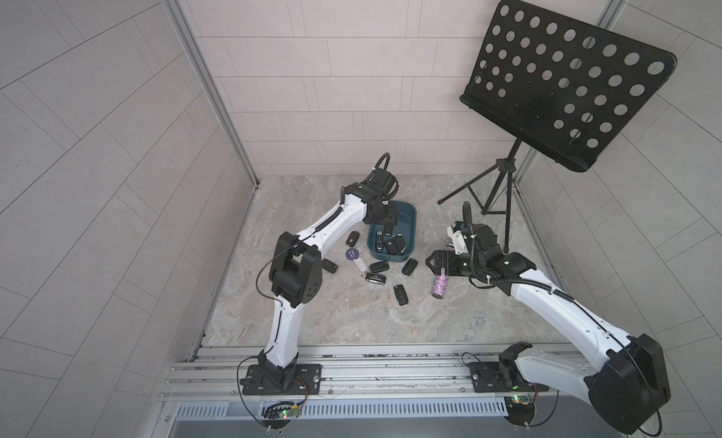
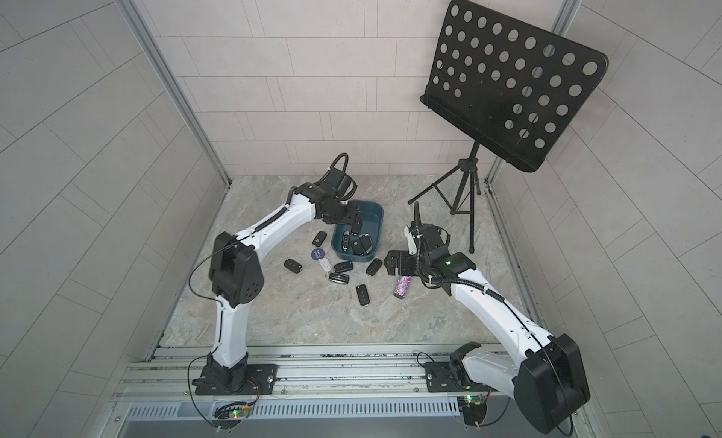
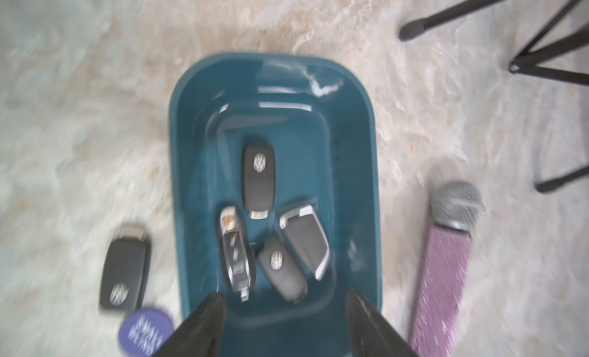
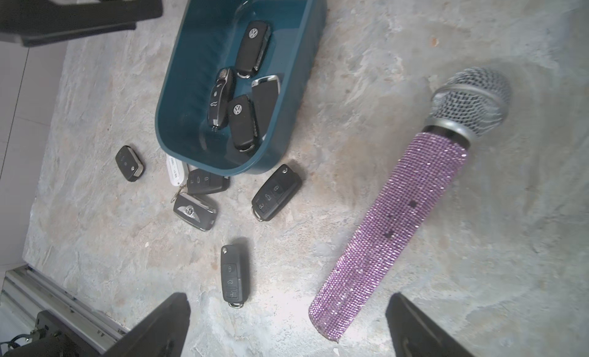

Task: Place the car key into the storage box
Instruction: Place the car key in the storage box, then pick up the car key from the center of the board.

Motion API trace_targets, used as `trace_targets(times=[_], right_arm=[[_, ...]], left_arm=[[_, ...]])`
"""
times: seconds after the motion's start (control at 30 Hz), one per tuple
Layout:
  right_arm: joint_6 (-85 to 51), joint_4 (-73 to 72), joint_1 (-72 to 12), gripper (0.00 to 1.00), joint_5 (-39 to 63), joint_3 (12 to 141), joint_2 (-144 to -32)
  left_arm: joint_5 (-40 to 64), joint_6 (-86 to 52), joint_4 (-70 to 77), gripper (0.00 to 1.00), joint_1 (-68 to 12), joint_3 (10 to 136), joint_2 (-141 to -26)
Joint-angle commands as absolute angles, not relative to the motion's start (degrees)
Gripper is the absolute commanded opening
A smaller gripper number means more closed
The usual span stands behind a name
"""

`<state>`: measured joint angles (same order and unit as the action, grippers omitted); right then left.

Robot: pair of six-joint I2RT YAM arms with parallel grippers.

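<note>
Your left end effector [image 3: 283, 295] hangs above the storage box [image 3: 360, 180], jaws apart, nothing between them. Four car keys [image 1: 392, 246] lie inside the box: a VW key [image 4: 253, 48] on its own toward the middle, and, clustered at one end, a second VW key [image 4: 242, 122], a chrome-trimmed button key [image 4: 220, 99] and a plain dark fob [image 4: 266, 100] with no badge you can read. The left wrist view is blurred, though both VW roundels come through there too.

Six loose keys [image 1: 400, 295] lie on the surface [image 1: 351, 318] around the box. A third VW key [image 3: 124, 272] sits just beside its long wall, and next to that is a purple disc [image 2: 318, 254] lettered with what looks like "SMALL BLIND". A Bentley key [image 4: 195, 211] shows the winged B; the white tag [image 4: 175, 170] beside it carries print too small to read.

Your right end effector [image 4: 288, 295] is spread wide and empty above the surface, near a flip key [image 4: 235, 275] and the rhinestone microphone [image 4: 398, 205], which lies flat, apart from the box.
</note>
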<state>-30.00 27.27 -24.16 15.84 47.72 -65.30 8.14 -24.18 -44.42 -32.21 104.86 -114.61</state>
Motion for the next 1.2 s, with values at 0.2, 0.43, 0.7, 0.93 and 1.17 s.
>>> trace_targets(times=[0.2, 0.43, 0.7, 0.93, 1.17], right_arm=[[-31.0, 24.1, -31.0, 0.97, 12.6, 47.6, -71.5], [-30.8, 23.5, -33.5, 0.95, 10.3, 49.9, -78.2], [-31.2, 22.3, -34.5, 0.95, 8.4, 52.9, -85.3], [-32.2, 22.0, -35.4, 0.94, 6.5, 56.5, -91.7], [-34.0, 23.2, -36.9, 0.93, 3.6, 60.8, -98.6]], left_arm=[[10.6, -29.4, -41.1, 0.73, -28.6, 75.9, -94.3], [12.8, -34.7, -38.0, 0.93, -24.3, 62.8, -85.8], [16.8, -37.5, -34.4, 1.00, -18.9, 57.6, -84.4], [17.9, -37.0, -33.3, 1.00, -17.7, 56.0, -82.8], [18.2, -36.1, -33.6, 1.00, -16.3, 53.9, -80.7]])
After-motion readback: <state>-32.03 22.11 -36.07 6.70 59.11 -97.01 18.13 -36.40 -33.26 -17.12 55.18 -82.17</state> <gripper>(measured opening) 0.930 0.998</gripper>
